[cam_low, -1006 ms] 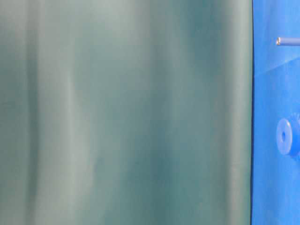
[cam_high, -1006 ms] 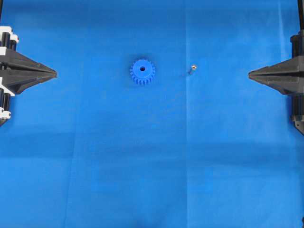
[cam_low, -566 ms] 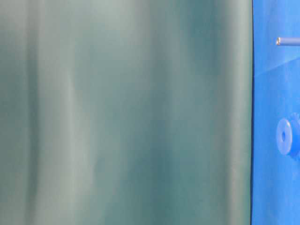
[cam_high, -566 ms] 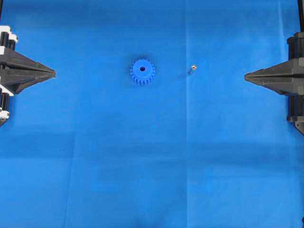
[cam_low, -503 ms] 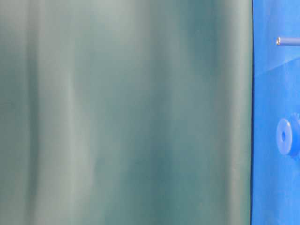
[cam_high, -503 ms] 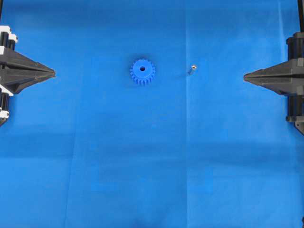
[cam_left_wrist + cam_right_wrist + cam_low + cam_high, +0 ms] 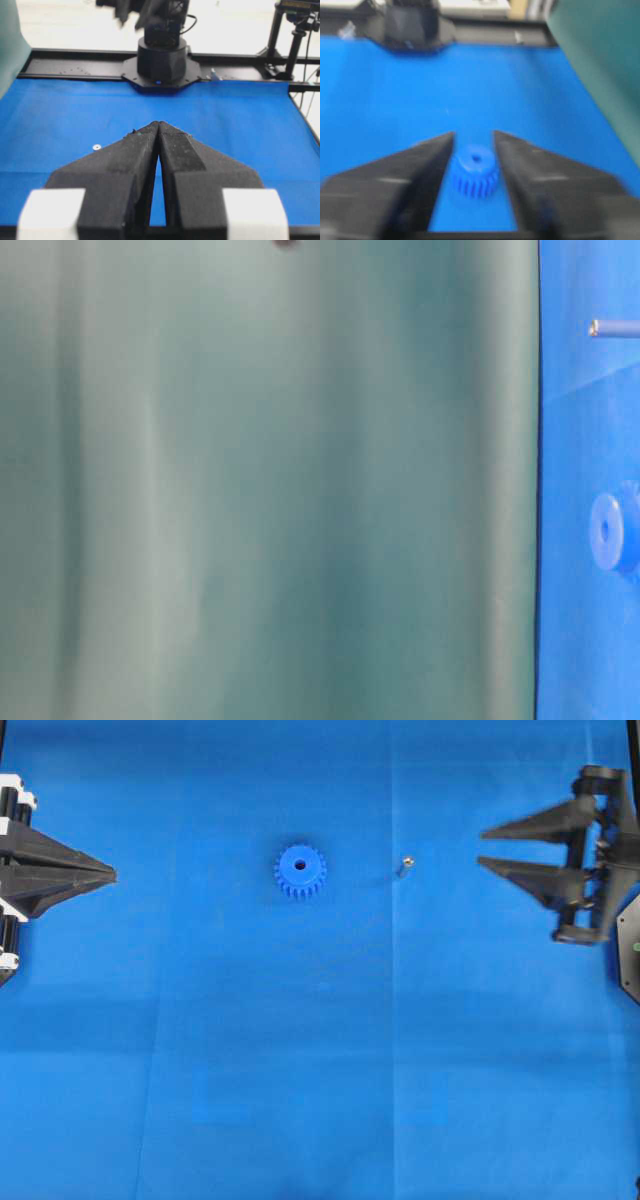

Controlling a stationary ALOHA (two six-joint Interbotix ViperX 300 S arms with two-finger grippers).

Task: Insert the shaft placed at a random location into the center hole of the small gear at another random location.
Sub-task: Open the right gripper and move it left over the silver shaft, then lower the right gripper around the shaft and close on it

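The small gear [image 7: 300, 872] is bright blue and lies flat on the blue cloth, with its center hole [image 7: 300, 865] facing up. The shaft [image 7: 405, 866], a tiny silvery pin, lies to the gear's right. My right gripper [image 7: 482, 848] is open and empty, right of the shaft and apart from it. My left gripper [image 7: 115, 875] is shut and empty at the far left. In the right wrist view the gear [image 7: 475, 170] shows between the open fingers of my right gripper [image 7: 473, 134]; the shaft does not show there. In the left wrist view my left gripper [image 7: 158, 122] is shut, and the shaft [image 7: 96, 147] lies ahead to the left.
A blue cloth [image 7: 320, 1070] covers the table. The table-level view shows mostly a green curtain [image 7: 270, 490], with the gear [image 7: 606, 532] and shaft [image 7: 612, 328] at its right edge. The right arm's black base [image 7: 160, 55] stands at the far edge.
My right gripper has opened, rotated and moved left toward the shaft. The left gripper, gear and shaft have not moved.
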